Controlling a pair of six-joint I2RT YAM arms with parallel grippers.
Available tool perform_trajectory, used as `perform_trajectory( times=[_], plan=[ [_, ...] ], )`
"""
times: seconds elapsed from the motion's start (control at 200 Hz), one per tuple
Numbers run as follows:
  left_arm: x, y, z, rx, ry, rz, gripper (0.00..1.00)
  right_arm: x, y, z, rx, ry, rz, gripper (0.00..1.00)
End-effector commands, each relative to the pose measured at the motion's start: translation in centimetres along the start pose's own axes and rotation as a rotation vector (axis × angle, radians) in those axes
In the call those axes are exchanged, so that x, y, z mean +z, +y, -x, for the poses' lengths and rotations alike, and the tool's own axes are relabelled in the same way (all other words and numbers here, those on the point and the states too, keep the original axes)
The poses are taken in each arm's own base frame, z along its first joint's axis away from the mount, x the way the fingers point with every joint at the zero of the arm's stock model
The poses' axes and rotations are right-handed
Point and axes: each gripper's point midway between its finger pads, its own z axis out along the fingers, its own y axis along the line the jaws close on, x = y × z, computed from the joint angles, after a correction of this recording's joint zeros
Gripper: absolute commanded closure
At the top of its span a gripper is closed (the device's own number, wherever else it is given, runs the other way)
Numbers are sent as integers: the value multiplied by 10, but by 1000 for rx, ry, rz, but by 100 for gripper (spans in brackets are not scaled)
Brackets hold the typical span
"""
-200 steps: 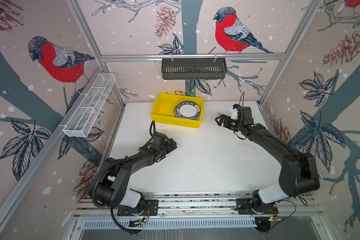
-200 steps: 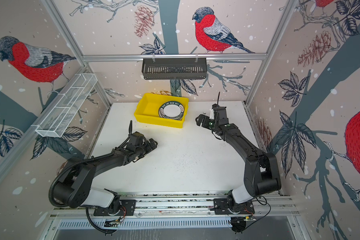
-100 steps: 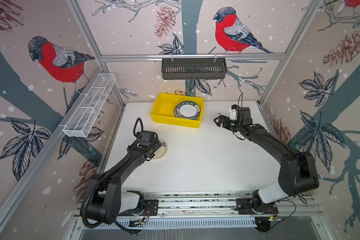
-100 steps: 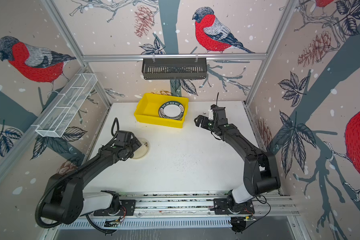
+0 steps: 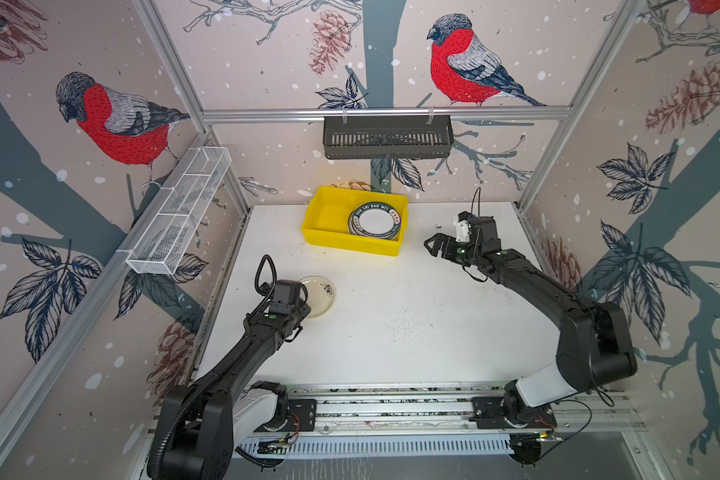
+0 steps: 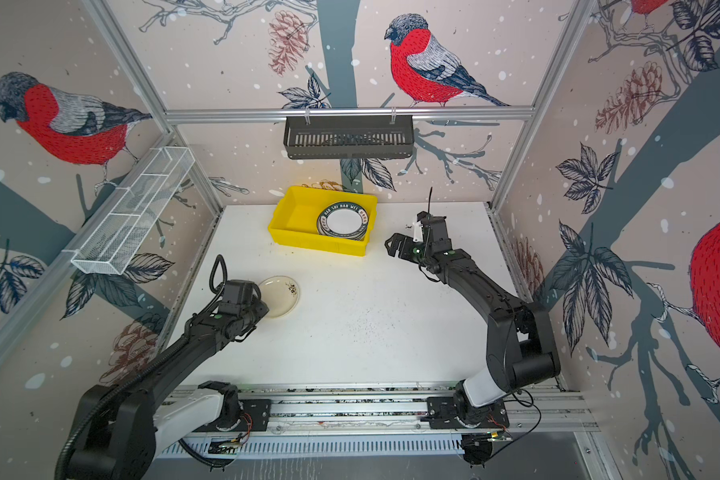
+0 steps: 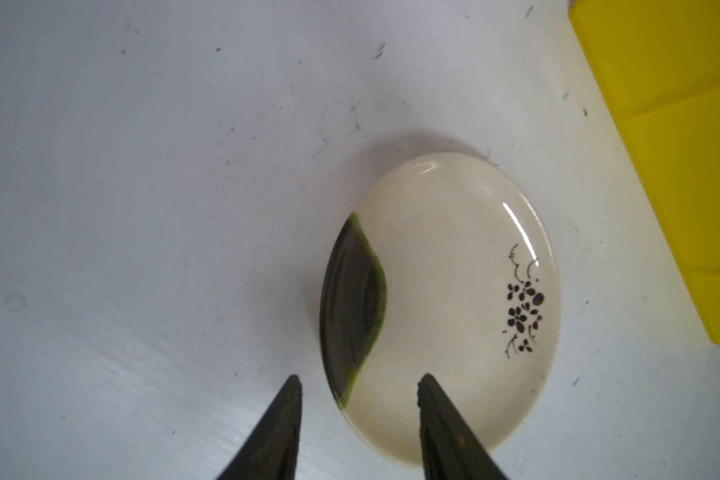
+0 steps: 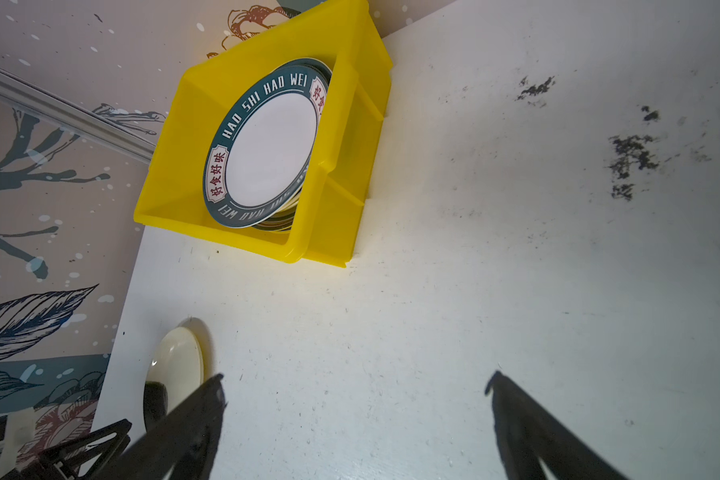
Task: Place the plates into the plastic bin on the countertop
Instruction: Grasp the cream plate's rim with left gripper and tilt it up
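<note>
A cream floral plate (image 5: 321,296) (image 6: 283,296) lies flat on the white countertop (image 5: 391,324), at the left. My left gripper (image 7: 360,380) is open at the plate's (image 7: 441,307) near edge. One finger is over the cream surface, the other over bare table, and the green-glazed rim lies between them. The yellow plastic bin (image 5: 350,245) (image 6: 316,243) stands at the back. It holds a stack of plates, topped by a white one with a dark lettered rim (image 5: 376,220) (image 8: 267,145). My right gripper (image 5: 435,245) (image 8: 356,380) hovers wide open and empty to the right of the bin.
A dark slotted basket (image 5: 387,137) hangs on the back wall above the bin. A white wire mesh tray (image 5: 179,216) is fixed along the left wall. Aluminium rails (image 5: 391,399) edge the front, where both arm bases sit.
My left arm has swung back to the left, which uncovered the cream plate, and its gripper now sits at that plate's left edge. The right arm has barely moved.
</note>
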Motion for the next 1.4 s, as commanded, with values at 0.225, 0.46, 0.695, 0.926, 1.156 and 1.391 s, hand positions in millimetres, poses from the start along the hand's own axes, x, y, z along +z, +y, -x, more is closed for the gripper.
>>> perform_trajectory(
  times=[0.225, 0.46, 0.695, 0.926, 1.156, 1.391],
  plan=[
    [16, -6, -9, -67, -3, -94, 42, -6, 3, 8, -23, -40, -15, 1],
    [20, -4, -11, -132, -38, -152, 49, -17, 3, 15, -29, -79, -37, 1],
    [21, 3, -13, -158, -65, -168, 71, -15, 5, 14, -20, -75, -36, 1],
    [30, 4, -19, -126, -38, -157, 74, -15, 10, 15, -30, -74, -30, 1],
    [36, 0, -17, -107, -36, -149, 79, -18, 12, 15, -32, -78, -34, 1],
    [37, -4, -11, -69, -53, -139, 92, -13, 32, 7, -24, -41, 96, 0]
  ],
)
